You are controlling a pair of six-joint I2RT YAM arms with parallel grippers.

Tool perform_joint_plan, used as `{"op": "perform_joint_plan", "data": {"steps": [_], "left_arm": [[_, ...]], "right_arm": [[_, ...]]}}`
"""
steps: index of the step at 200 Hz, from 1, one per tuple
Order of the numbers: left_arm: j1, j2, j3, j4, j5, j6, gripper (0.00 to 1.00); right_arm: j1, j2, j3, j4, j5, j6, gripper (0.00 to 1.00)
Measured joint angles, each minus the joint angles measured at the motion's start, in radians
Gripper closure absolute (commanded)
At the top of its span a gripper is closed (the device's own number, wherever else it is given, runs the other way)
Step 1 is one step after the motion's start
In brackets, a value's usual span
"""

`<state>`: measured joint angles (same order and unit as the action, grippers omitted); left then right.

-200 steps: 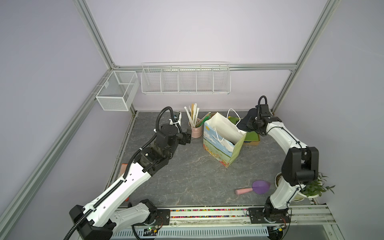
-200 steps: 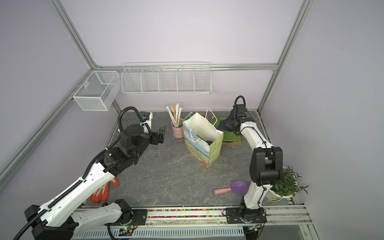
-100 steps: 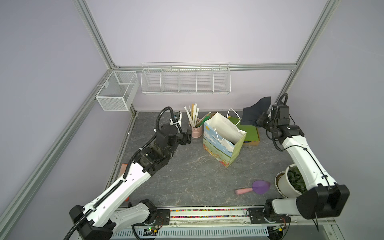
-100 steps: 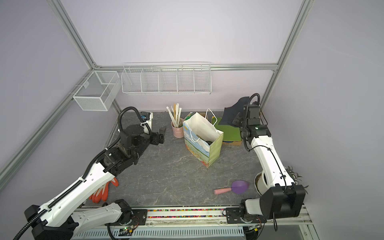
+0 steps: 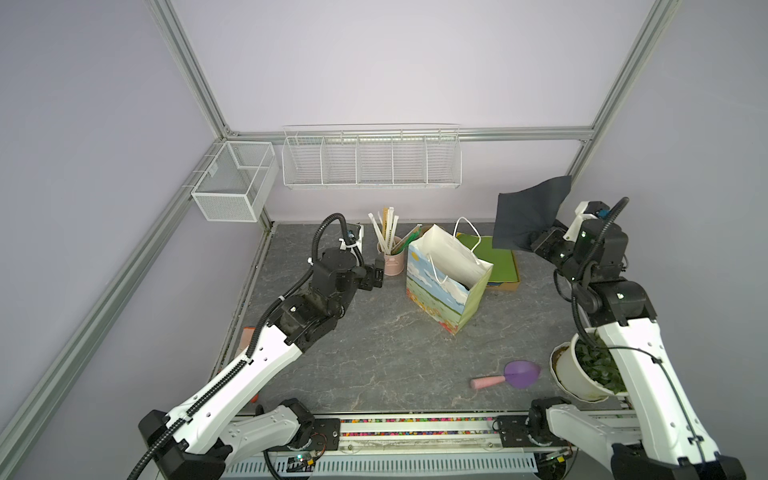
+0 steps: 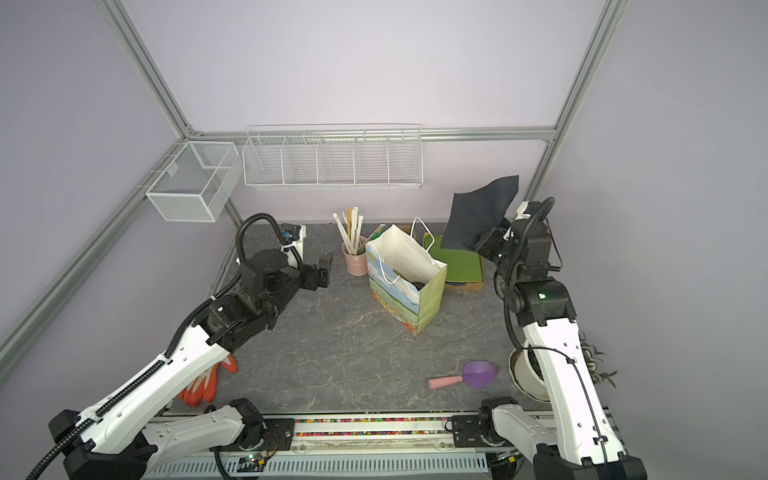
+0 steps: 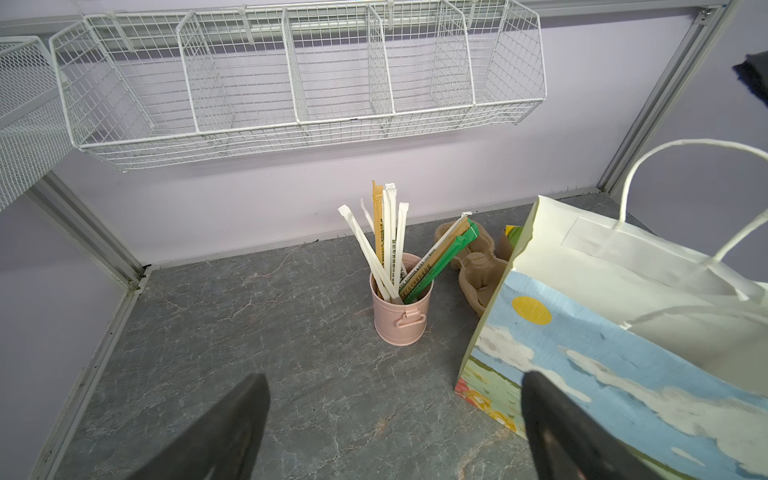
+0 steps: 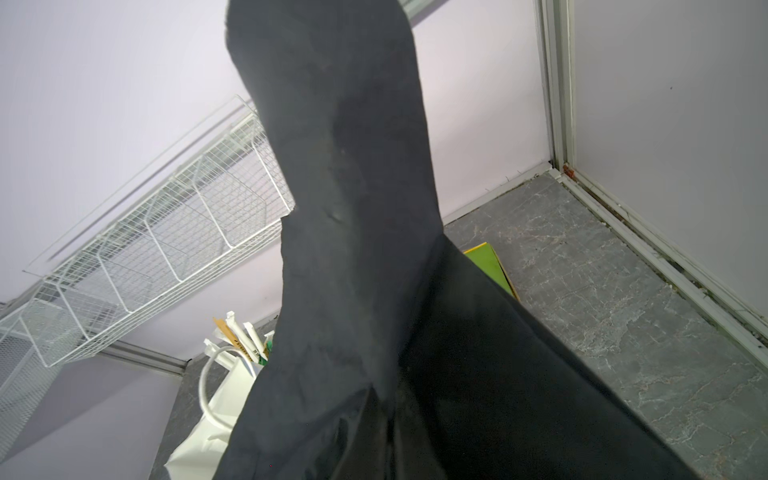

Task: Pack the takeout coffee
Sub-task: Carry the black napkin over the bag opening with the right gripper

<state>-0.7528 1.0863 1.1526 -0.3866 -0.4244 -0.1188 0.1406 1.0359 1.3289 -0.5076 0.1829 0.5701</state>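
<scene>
The left claw (image 5: 376, 272) hangs over the bench (image 5: 365, 357) with its jaws spread wide and nothing between them, just beside a pink bucket (image 5: 393, 262) of wrapped straws. In the left wrist view its two dark fingers (image 7: 232, 428) frame bare grey stone.

To its right stands an open paper bag (image 5: 442, 299) printed with sky and flowers, its handles up. The takeout coffee (image 6: 417, 285) shows only as a dark shape low inside that bag in a top view, and the cup's green side cannot be made out.

Across the bench, the right claw (image 5: 537, 243) is clamped on a dark cloth (image 5: 528, 212). The cloth is held up in the air above a green-topped box (image 5: 498, 266) behind the bag. Near the front edge lie a purple scoop (image 5: 519, 373) and a potted plant (image 5: 582, 374).
</scene>
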Motion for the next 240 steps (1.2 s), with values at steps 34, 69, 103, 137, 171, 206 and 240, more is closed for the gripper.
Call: {"op": "perform_joint_plan", "data": {"steps": [34, 69, 103, 137, 171, 206, 240], "left_arm": [[0.000, 0.025, 0.068, -0.071, -0.002, -0.034, 0.03], [0.000, 0.042, 0.146, -0.141, -0.019, -0.068, 0.00], [0.000, 0.018, 0.112, -0.148, -0.090, -0.072, 0.01], [0.015, -0.006, 0.041, -0.122, -0.130, -0.072, 0.01], [0.054, 0.003, 0.010, -0.101, -0.122, -0.093, 0.01], [0.081, 0.004, -0.008, -0.078, -0.100, -0.114, 0.01], [0.085, 0.004, -0.024, -0.060, -0.087, -0.117, 0.01]], "right_arm": [[0.013, -0.084, 0.000, -0.014, 0.000, -0.011, 0.93], [0.029, -0.142, 0.001, -0.026, -0.025, -0.031, 0.93], [0.049, -0.154, 0.009, -0.047, -0.068, -0.064, 0.93], [0.075, -0.175, 0.014, -0.057, -0.108, -0.097, 0.93], [0.099, -0.192, 0.025, -0.058, -0.163, -0.119, 0.93], [0.125, -0.194, 0.022, -0.060, -0.210, -0.137, 0.93], [0.171, -0.170, 0.013, -0.061, -0.228, -0.161, 0.93]]}}
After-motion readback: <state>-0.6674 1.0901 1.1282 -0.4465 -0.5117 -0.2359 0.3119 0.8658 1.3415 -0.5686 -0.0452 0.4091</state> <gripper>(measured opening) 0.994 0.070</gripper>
